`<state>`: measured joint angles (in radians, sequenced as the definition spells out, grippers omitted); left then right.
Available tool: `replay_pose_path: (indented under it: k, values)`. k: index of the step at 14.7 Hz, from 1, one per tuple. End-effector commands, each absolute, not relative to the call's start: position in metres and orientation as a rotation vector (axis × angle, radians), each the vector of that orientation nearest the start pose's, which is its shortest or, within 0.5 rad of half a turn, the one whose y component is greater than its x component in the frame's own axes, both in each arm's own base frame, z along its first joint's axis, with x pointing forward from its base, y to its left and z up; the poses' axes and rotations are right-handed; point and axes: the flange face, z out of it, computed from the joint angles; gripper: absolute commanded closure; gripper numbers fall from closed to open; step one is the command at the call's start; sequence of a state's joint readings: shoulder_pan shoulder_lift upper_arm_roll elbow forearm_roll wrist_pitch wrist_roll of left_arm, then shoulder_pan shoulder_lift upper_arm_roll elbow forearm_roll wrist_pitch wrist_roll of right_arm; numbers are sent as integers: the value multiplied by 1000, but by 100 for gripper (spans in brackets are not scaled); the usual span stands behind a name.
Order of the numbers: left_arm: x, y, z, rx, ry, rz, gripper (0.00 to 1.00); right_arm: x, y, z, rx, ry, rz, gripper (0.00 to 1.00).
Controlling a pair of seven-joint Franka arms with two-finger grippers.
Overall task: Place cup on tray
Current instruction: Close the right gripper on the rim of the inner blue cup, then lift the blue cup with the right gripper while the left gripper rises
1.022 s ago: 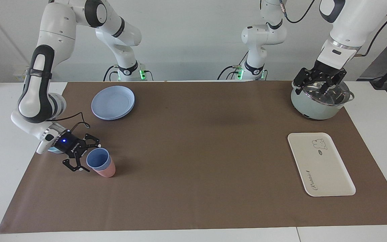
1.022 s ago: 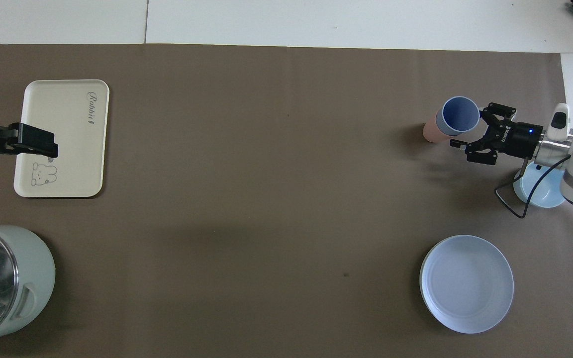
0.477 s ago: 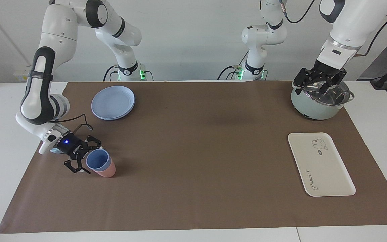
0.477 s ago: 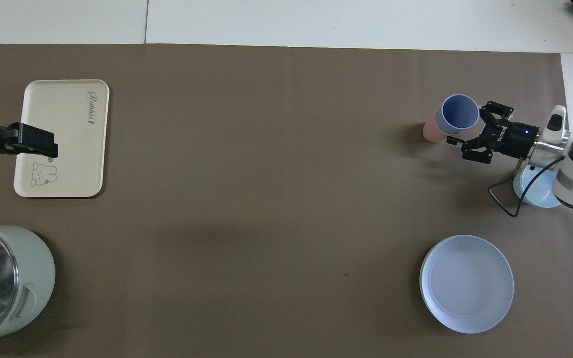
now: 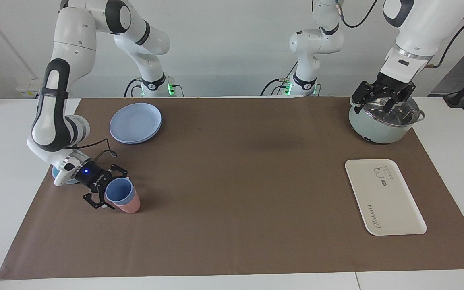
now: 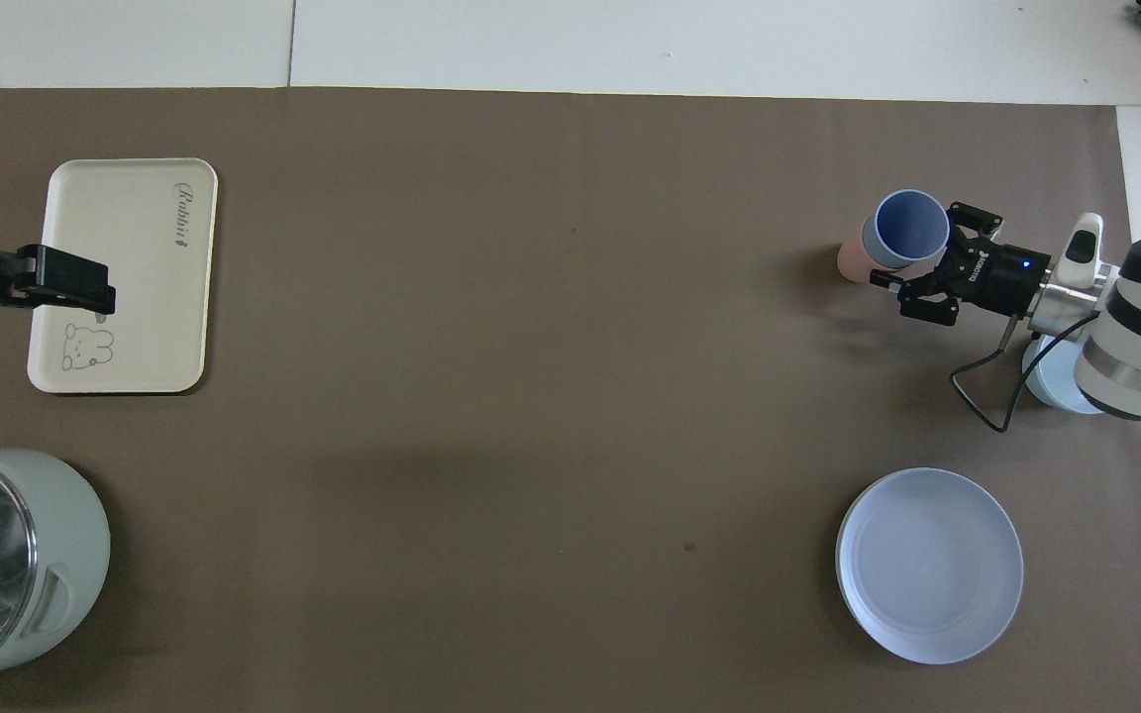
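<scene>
My right pincer (image 5: 109, 191) spreads around the periwinkle-blue plastic tumbler (image 5: 118, 191), lower left; nested in the pink plastic cup (image 5: 129, 206), both might lift.

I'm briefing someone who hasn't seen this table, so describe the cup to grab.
Go to the right arm's end of the brown mat, where the right gripper sits low. At its open fingers is the cup, periwinkle blue, nested in a pink cup.

tray (image 6: 125, 297), script txt "Rabbit"
</scene>
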<state>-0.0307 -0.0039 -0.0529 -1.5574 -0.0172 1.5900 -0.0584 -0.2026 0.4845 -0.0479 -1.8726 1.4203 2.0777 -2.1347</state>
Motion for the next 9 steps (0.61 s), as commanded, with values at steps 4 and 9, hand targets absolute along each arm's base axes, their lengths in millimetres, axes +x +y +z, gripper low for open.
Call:
replay_pose_path:
  k: [4, 9]
  values:
    - [546, -45, 639, -3143, 36, -48, 0, 623, -105, 256, -2054, -1024, -1203, 0]
    - [546, -45, 639, -3144, 34, -48, 0, 626, -91, 256, -2038, -1009, -1215, 0]
